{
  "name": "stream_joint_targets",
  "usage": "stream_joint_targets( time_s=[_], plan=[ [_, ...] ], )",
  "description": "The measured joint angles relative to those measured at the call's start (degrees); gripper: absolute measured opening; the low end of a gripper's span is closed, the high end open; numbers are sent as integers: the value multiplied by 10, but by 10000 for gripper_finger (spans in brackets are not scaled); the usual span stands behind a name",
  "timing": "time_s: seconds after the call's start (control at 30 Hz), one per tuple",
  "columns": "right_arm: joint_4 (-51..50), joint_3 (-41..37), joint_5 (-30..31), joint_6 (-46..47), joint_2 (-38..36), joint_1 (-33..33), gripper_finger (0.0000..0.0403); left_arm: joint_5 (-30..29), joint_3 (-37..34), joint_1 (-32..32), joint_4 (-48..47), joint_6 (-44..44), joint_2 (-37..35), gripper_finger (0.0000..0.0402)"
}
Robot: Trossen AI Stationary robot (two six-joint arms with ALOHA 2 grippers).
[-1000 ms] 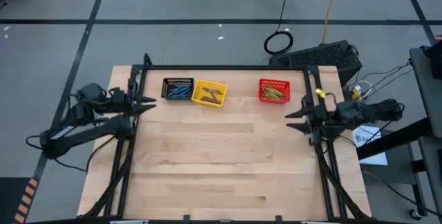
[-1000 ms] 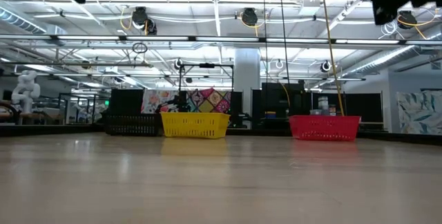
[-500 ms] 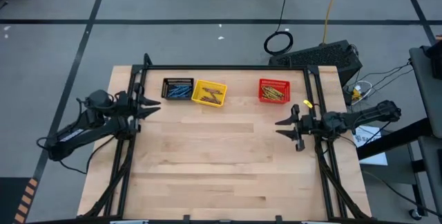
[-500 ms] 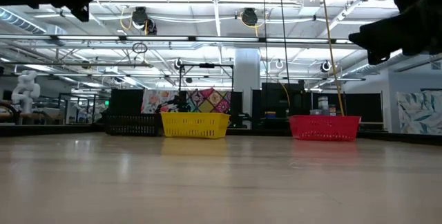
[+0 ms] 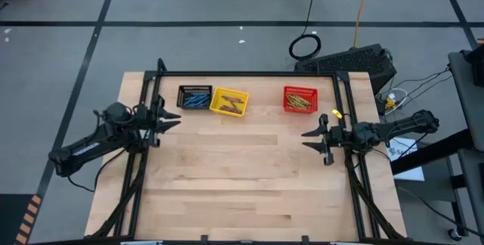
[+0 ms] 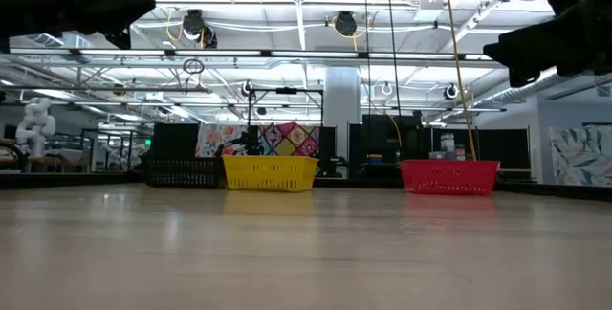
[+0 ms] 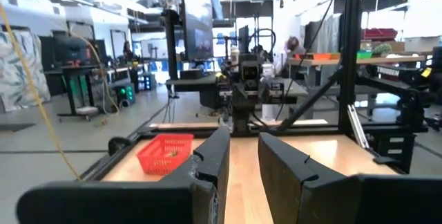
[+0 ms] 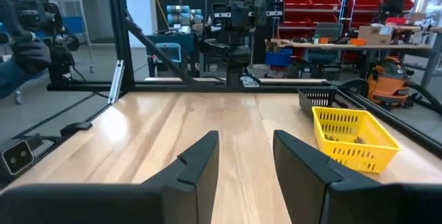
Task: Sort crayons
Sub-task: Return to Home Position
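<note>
Fingers of the left gripper stand apart with nothing between them, and the right gripper is released in the same way, also empty. Both hang above the counter: the left one near the left edge, close to the black basket, and the right one near the right edge, not far from the red basket. The blue crayons lie in the black basket, the brownish crayons in the yellow basket just beside it, and the olive-yellow crayons in the red basket, well apart from the other two. I see no crayon on the bare wood, so the sorting seems finished and only the going home is left. To do this well, I think each arm should draw back along its own side and keep its height, so that no finger catches a basket wall or the black frame around the counter.
</note>
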Motion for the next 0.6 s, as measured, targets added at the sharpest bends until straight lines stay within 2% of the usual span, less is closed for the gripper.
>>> stream_joint_targets(
  time_s=[0.23, 0.43, 0.6],
  plan=[
    [-1, -1, 3, -30, -15, -1, 125, -1, -34, 0, 12, 1, 0, 83],
    [-1, -1, 4, -28, -30, -1, 125, -1, -87, 0, 80, 1, 0, 83],
    [-2, -1, 4, -25, -31, -1, 125, -8, -87, 0, 77, 5, 0, 83]
  ],
)
